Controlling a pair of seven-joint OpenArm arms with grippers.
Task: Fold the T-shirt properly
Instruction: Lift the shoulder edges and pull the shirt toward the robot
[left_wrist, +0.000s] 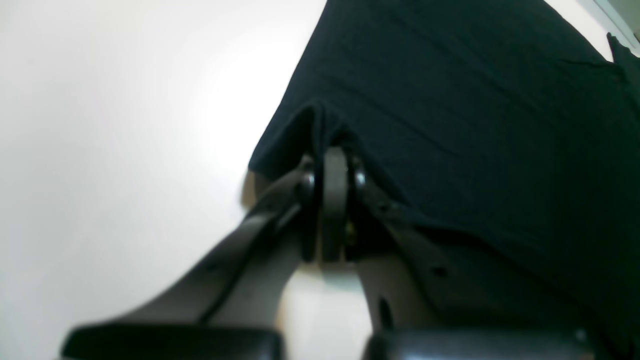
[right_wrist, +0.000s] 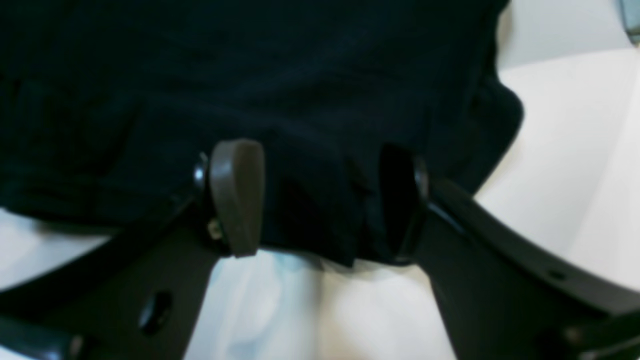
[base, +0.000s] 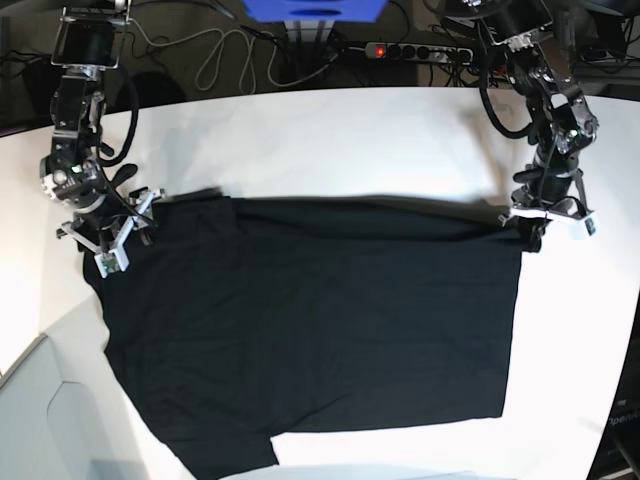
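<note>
One fold looks made, more left | T-shirt (base: 310, 330) spread plain side up, mid-frame on table (base: 330, 140) | left gripper (base: 533, 230) pinches its upper-right corner | right gripper (base: 112, 237) jaws apart at upper-left edge, gripping nothing

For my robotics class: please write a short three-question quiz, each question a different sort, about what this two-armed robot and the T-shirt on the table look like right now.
1. True or false: the T-shirt lies spread on the white table with its plain black side up.
2. Which gripper is clamped on cloth? A) the left gripper B) the right gripper C) neither
3. Fill in: the right gripper's jaws stand ____ on either side of the shirt's edge.

Key
1. True; no print shows.
2. A; the wrist view shows its jaws shut on a pinched fold at the shirt's corner.
3. Open; cloth sits between the fingers, which are not pressed on it.
</note>
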